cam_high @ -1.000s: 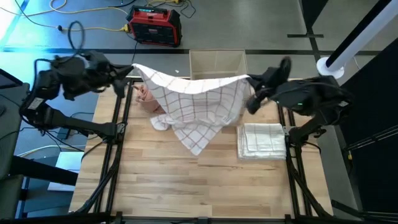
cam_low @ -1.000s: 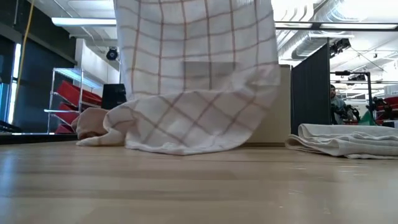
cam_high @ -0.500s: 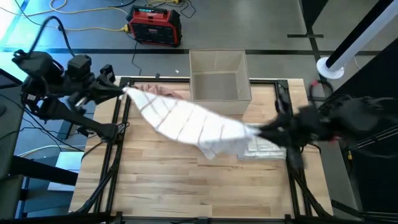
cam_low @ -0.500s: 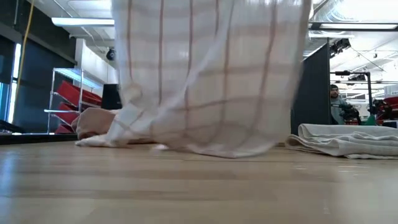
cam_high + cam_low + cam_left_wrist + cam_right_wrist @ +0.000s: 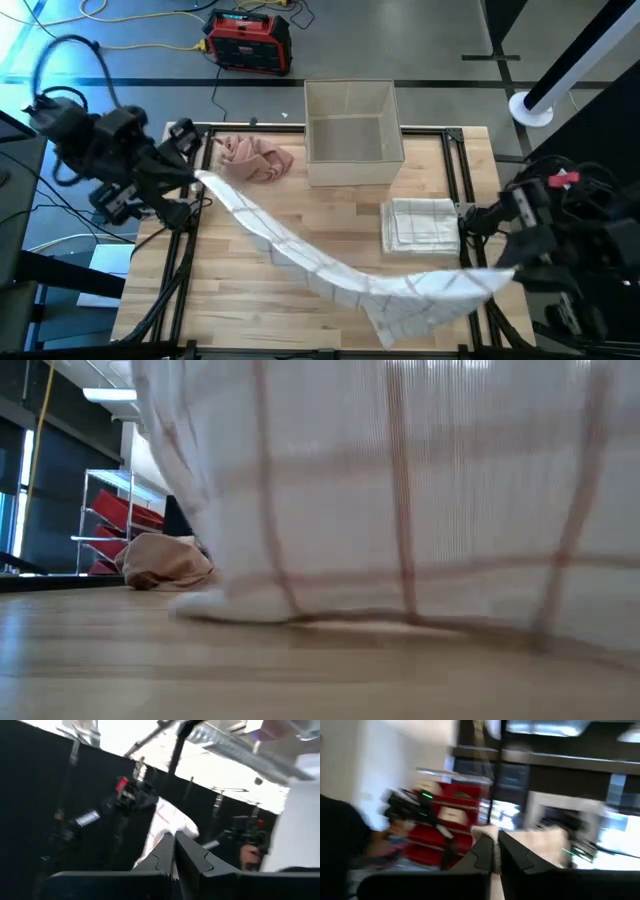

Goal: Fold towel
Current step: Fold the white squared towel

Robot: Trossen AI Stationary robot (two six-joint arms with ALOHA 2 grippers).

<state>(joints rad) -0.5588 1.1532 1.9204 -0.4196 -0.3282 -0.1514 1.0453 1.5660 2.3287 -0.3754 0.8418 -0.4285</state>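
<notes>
Now | both claws clamp checked towel (image 5: 340,275) corners | towel stretched diagonally, hanging over table (image 5: 240,300) top

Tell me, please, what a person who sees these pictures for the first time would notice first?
The eye goes first to the checked towel, stretched in a long diagonal band across the wooden table, from the left gripper at the far left edge to the right gripper near the front right. Both grippers are shut on its corners. Behind it lie a folded white towel, a crumpled pink cloth and an open box.
</notes>
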